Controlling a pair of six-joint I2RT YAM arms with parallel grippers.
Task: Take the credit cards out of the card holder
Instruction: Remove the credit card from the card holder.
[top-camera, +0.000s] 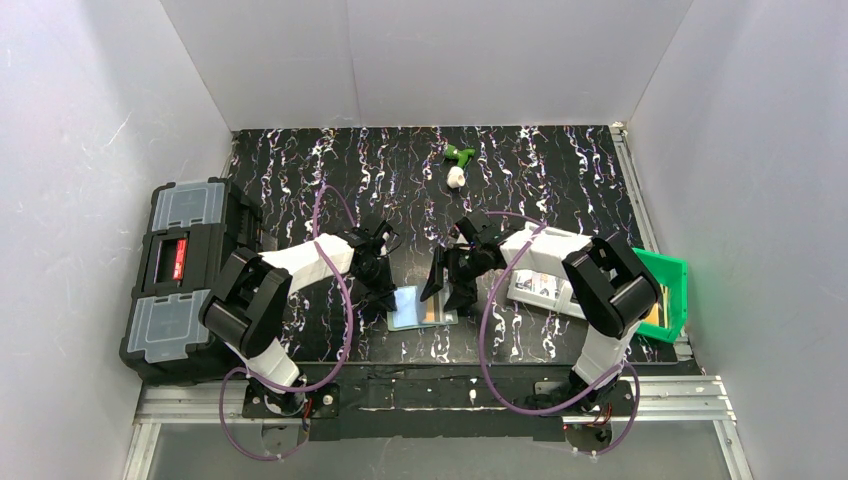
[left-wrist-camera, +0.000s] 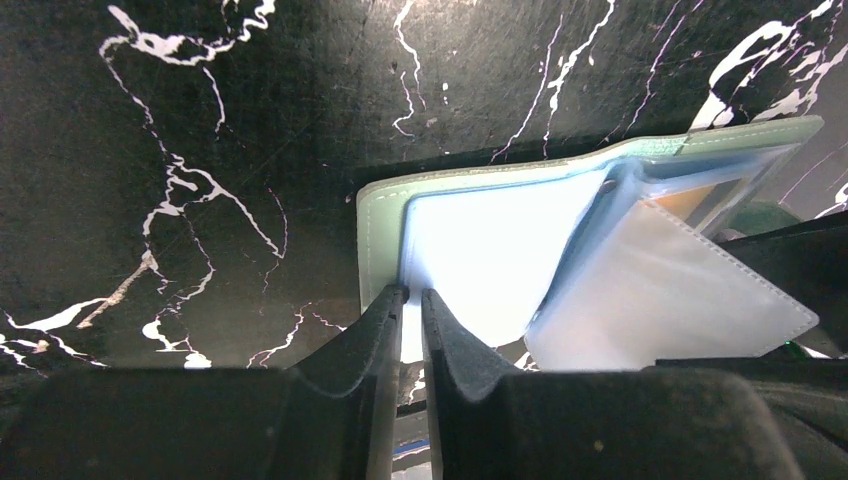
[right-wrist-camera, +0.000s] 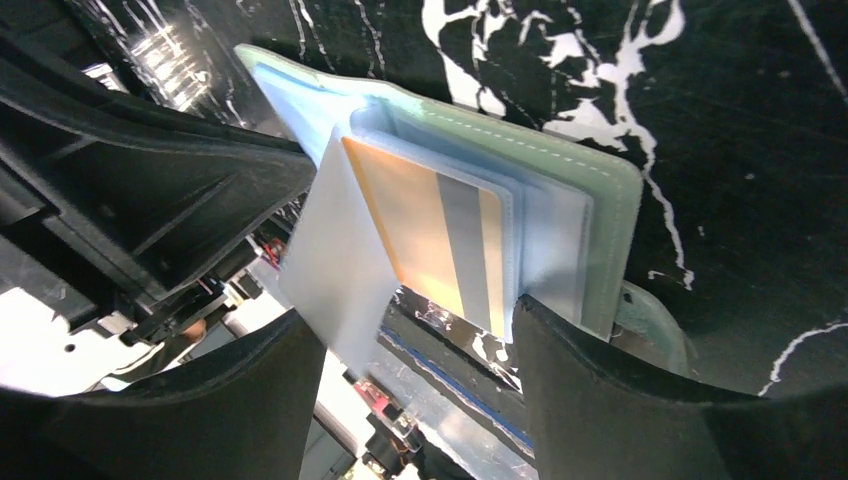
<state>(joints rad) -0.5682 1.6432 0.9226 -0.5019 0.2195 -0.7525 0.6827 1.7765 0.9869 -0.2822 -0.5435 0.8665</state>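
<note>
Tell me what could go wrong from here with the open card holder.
The left claw pinches only the thin edge of the card holder, so it may slip when a card is pulled. The open right claw straddles a loose clear sleeve as well as the orange card; closing now might catch the sleeve instead of the card.

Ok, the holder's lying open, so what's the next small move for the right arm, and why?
Probably ease the right gripper in and close it on the orange card. Its jaws stand open around the clear sleeves, and the card sits in its pocket. The left gripper seems to pinch the card holder at its left edge, so a pull should not drag it.
</note>
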